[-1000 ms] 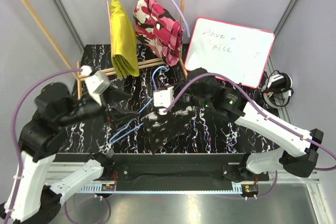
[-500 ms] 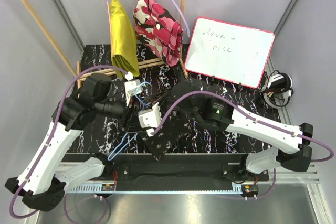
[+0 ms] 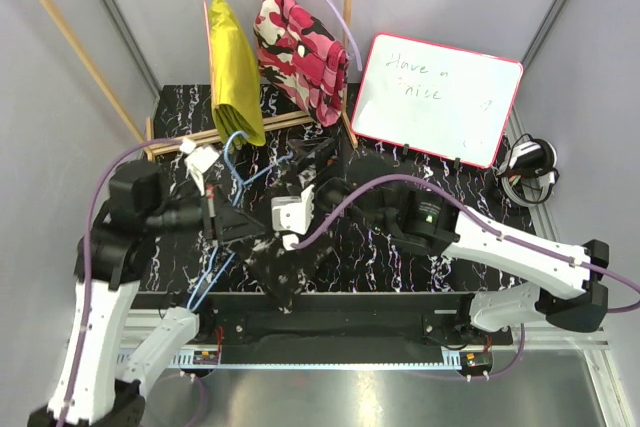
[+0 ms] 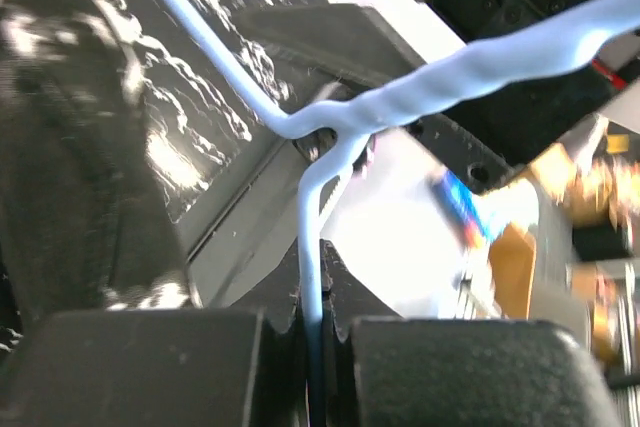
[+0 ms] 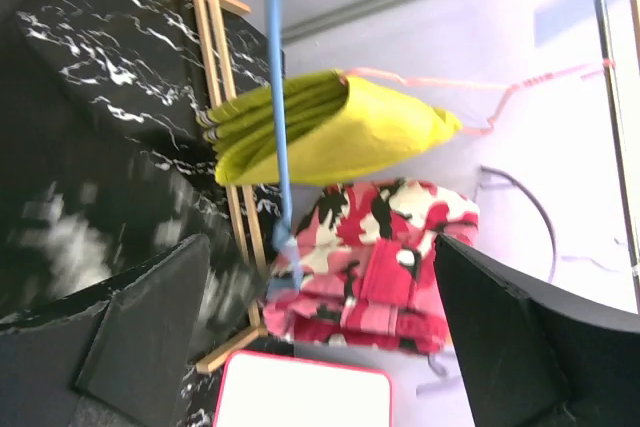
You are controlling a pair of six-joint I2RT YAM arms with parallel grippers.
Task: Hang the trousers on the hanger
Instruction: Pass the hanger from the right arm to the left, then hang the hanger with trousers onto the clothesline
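Light-blue wire of the hanger [image 4: 320,247] is pinched fast in the left gripper [image 4: 318,332], presumably to steady it for loading. Right gripper [image 5: 320,337] stands wide, holding nothing. Trousers [image 3: 287,269] hang in the air over the table [image 3: 405,269], beside the hanger; whether they are threaded on it cannot be told.

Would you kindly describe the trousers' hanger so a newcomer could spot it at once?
Near the wooden rack, over the black marbled table, the left fingers pinch the hanger. It is thin light-blue wire, unlike the pink hanger and lilac hanger.
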